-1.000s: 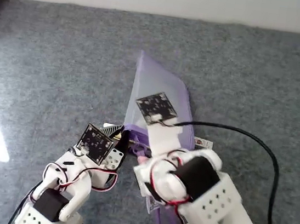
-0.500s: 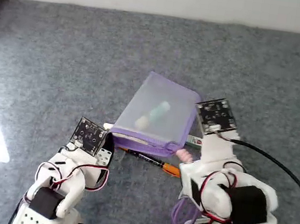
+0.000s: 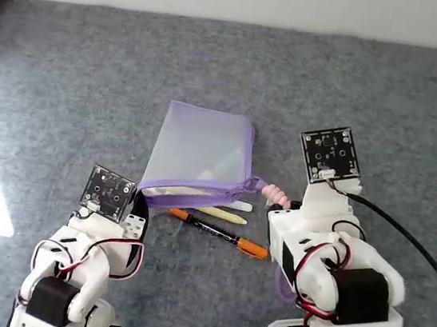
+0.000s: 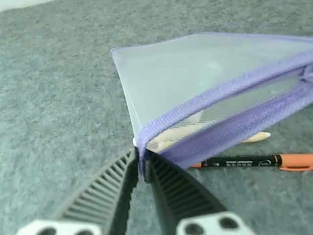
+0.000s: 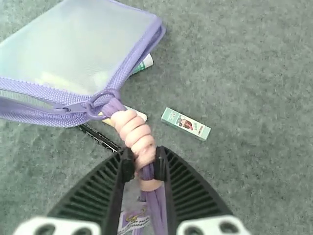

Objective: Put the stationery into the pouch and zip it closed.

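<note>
Grey felt tabletop [image 3: 372, 95] lay beneath us. Our translucent purple zip pouch [image 3: 200, 149] had swung down flat to centre frame, stretched between our left gripper [image 4: 141, 164], pinching its corner, and right gripper [image 5: 143, 164], clamped on the pink braided pull [image 5: 133, 128]. The black orange-capped pen [image 3: 217, 233] lay outside, so packing looked unfinished.

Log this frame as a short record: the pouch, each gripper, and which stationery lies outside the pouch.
pouch: purple mesh, lying on the grey table between the two arms
left gripper: shut on the pouch's corner
right gripper: shut on the pink strap at the zipper ring
outside pouch: orange-capped pen, pale yellow stick, small green box
task state: unfinished
</note>
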`<action>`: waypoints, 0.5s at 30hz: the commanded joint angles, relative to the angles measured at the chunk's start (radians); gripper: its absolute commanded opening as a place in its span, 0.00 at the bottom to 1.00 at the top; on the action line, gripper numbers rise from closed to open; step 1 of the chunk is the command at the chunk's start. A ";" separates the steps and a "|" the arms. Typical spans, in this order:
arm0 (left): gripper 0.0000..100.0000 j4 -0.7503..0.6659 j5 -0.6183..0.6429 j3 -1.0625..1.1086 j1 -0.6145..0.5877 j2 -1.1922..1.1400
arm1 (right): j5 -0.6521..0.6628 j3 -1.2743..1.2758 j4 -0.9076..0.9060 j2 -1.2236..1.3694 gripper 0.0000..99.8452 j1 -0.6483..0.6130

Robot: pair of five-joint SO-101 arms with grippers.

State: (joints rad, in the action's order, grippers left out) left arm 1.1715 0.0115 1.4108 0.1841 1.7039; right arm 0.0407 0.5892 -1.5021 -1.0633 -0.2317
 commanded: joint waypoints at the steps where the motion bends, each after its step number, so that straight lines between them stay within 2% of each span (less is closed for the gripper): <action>1: 0.07 0.006 0.015 -0.050 0.015 -0.012 | 0.003 -0.008 0.025 -0.021 0.01 0.018; 6: 0.23 -0.003 0.072 -0.044 0.014 -0.018 | 0.006 -0.006 0.025 -0.025 0.01 0.018; 15: 0.20 -0.207 0.071 0.099 0.015 -0.018 | 0.005 -0.006 0.025 -0.025 0.01 0.016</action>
State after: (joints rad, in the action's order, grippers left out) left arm 1.0457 0.0683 1.4983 0.1949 1.6962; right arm 0.0407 0.5892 -1.5021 -1.0633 -0.2256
